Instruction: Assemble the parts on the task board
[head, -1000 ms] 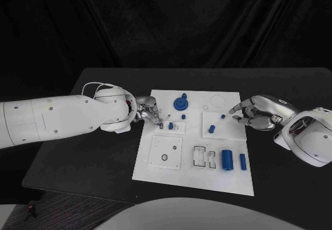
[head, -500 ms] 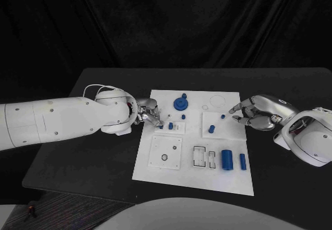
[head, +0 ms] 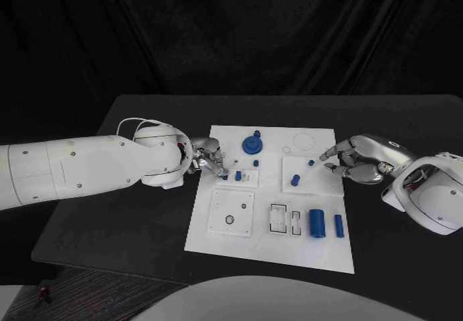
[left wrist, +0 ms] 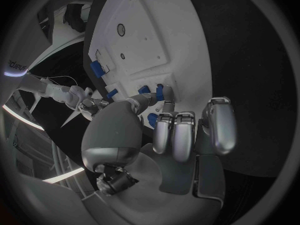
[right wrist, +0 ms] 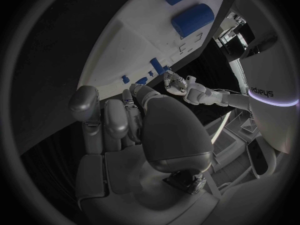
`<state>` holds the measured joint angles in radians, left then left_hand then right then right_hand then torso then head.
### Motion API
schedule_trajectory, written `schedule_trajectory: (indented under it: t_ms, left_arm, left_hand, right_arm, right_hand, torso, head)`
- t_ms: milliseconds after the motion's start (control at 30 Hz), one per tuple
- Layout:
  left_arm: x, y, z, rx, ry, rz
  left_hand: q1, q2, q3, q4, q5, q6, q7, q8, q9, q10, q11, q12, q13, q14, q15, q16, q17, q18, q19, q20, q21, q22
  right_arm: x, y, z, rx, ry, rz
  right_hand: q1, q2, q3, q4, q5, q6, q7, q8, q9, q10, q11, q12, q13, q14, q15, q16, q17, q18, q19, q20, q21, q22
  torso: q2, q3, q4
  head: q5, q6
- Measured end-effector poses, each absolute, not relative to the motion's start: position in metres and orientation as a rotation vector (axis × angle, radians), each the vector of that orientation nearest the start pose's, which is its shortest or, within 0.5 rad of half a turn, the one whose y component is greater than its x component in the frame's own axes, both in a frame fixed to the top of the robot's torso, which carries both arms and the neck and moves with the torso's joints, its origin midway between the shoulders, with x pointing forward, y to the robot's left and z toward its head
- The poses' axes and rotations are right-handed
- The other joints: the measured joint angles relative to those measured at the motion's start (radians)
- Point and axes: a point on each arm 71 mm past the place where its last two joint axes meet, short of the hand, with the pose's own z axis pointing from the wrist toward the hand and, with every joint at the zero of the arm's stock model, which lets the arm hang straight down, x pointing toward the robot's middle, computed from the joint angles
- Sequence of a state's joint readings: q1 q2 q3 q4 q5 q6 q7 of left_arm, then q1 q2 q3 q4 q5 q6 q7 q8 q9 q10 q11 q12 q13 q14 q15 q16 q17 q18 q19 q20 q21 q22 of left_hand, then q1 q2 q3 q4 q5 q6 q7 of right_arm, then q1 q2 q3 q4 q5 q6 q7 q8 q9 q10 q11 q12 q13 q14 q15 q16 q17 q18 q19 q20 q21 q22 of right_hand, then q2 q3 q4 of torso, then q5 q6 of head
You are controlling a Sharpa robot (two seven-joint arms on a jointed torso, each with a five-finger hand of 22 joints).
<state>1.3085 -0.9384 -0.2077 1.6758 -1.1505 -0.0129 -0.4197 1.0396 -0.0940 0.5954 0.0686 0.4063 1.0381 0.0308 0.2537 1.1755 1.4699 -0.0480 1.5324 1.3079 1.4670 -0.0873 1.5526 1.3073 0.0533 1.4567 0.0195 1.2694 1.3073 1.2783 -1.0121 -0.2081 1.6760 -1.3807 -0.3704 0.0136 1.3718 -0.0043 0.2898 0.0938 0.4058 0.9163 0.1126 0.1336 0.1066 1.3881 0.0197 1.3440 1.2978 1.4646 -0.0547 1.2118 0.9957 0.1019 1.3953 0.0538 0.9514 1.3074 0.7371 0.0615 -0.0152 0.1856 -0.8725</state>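
Task board [head: 273, 251] flat at centre of black bench [head: 135, 221], long axis running 12 to 6 o'clock.

Left robot hand [head: 207, 160] at the board's 9 o'clock edge, upper half, fingertips over the small blue pegs [head: 237, 176] beside a white insert. From left wrist view: fingers [left wrist: 174, 135] curled in together, thumb reaching toward a blue peg [left wrist: 160, 91] at the board edge; cannot tell whether peg is pinched or merely touched.

Right robot hand [head: 355, 160] at the board's 3 o'clock edge, fingers curled in narrow, nothing seen in them; same in right wrist view [right wrist: 134, 122].

Blue gear-like part [head: 253, 143] toward 12 o'clock on board, white ring [head: 303, 140] just to its 3 o'clock. Short blue cylinder [head: 295, 179] on the square plate at right centre. Large blue cylinder [head: 316, 223] and slimmer blue bar [head: 338, 225] side by side toward 5 o'clock, beside slotted white blocks [head: 279, 219]. White plate with oval hole [head: 231, 212] toward 7 o'clock.
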Motion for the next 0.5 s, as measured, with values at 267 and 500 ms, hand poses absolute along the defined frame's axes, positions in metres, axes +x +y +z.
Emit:
schedule_trajectory:
  t_ms: [267, 500]
  left_arm:
    - [0.4443, 0.2218, -0.2185, -0.062, 2.215, -0.455]
    - [0.4447, 0.2217, -0.2184, -0.062, 2.215, -0.455]
  left_hand:
    - [-0.105, 0.028, -0.169, 0.110, -0.211, 0.004, -0.005, -0.005, -0.005, -0.004, 0.004, 0.000, 0.000, 0.000, 0.000, -0.005, 0.000, 0.000, -0.004, 0.004, -0.005, 0.000]
    - [-0.214, 0.061, -0.352, 0.221, -0.314, 0.011, -0.001, 0.006, 0.008, -0.007, 0.007, 0.000, 0.000, 0.000, 0.000, -0.005, 0.000, 0.000, -0.007, 0.007, -0.005, 0.000]
  right_arm:
    - [0.4405, -0.2341, -0.1931, -0.188, 1.698, 0.730]
    - [0.4405, -0.2347, -0.1932, -0.187, 1.698, 0.730]
  right_hand:
    - [0.000, 0.000, 0.000, 0.000, 0.000, 0.000, 0.000, 0.000, 0.000, 0.000, 0.000, 0.001, -0.001, 0.000, 0.000, 0.000, 0.000, 0.000, 0.000, 0.000, 0.000, 0.000]
    - [0.000, 0.000, 0.000, 0.000, 0.000, 0.000, 0.000, 0.000, 0.000, 0.000, 0.000, 0.001, -0.001, 0.000, 0.000, 0.000, 0.000, 0.000, 0.000, 0.000, 0.000, 0.000]
  torso:
    - [0.000, -0.0001, 0.0001]
    - [0.000, 0.0000, 0.0005]
  head:
    - [-0.003, 0.000]
    - [-0.004, 0.000]
